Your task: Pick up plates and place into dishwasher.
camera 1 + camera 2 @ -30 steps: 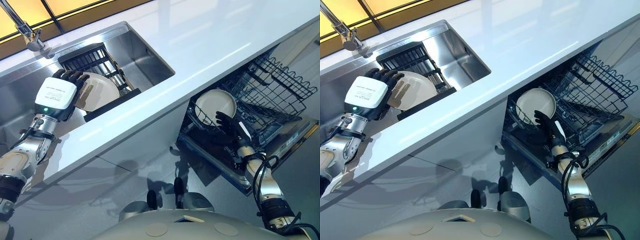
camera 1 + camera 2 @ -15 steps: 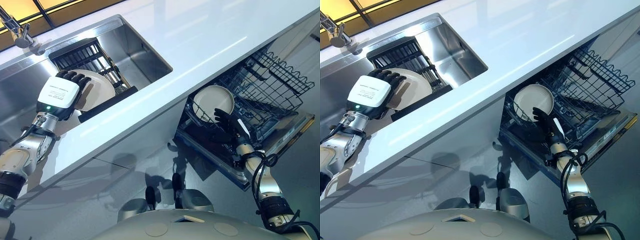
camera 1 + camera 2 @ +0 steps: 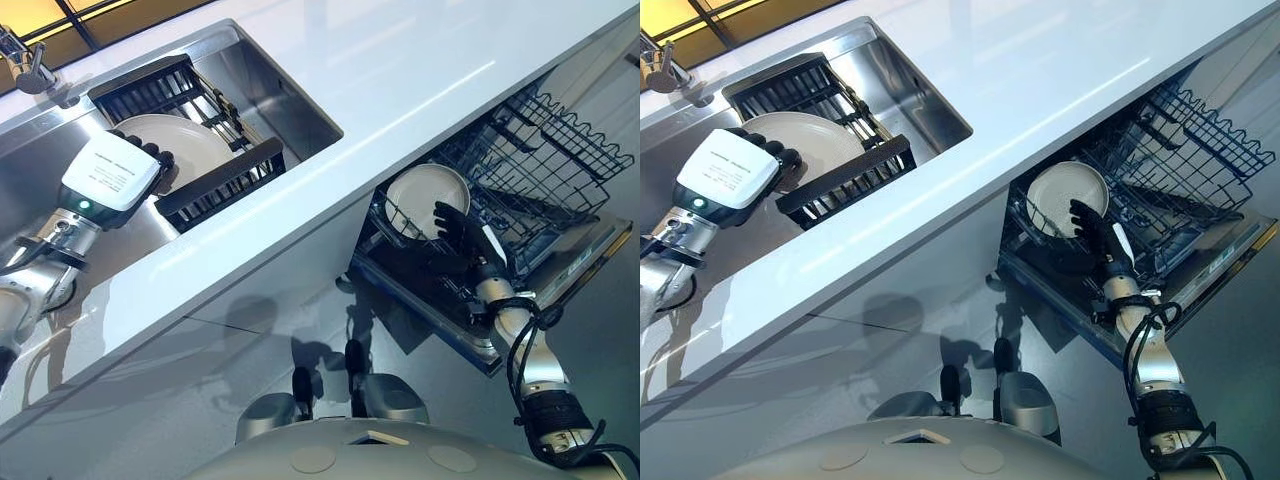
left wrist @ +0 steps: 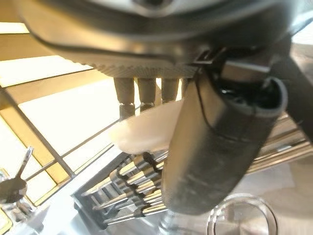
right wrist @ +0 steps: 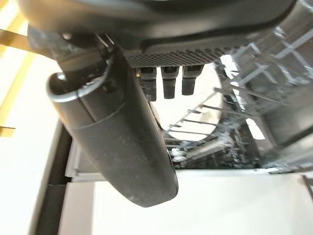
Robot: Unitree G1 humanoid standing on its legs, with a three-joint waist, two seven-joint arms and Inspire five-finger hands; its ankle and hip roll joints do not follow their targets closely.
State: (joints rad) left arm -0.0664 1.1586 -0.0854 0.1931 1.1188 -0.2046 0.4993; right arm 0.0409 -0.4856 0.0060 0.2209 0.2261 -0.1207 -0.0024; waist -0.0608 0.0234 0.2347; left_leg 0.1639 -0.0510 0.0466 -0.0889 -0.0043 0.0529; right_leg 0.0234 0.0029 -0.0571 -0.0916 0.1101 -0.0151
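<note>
White desk (image 3: 400, 60) above an open dishwasher (image 3: 560, 270): the left hand (image 3: 110, 175), fingers (image 3: 160, 158) curled over its rim, grips a cream plate (image 3: 185, 145) in the sink's (image 3: 270, 85) black rack (image 3: 225, 175). The right hand (image 3: 465, 235), fingers spread, hovers beside a second plate (image 3: 420, 190) in the lower basket (image 3: 530, 170).

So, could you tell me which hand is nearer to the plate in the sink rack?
The left. The left hand grips the plate standing in the sink rack, while the right hand is down at the dishwasher rack, beside another plate.
</note>
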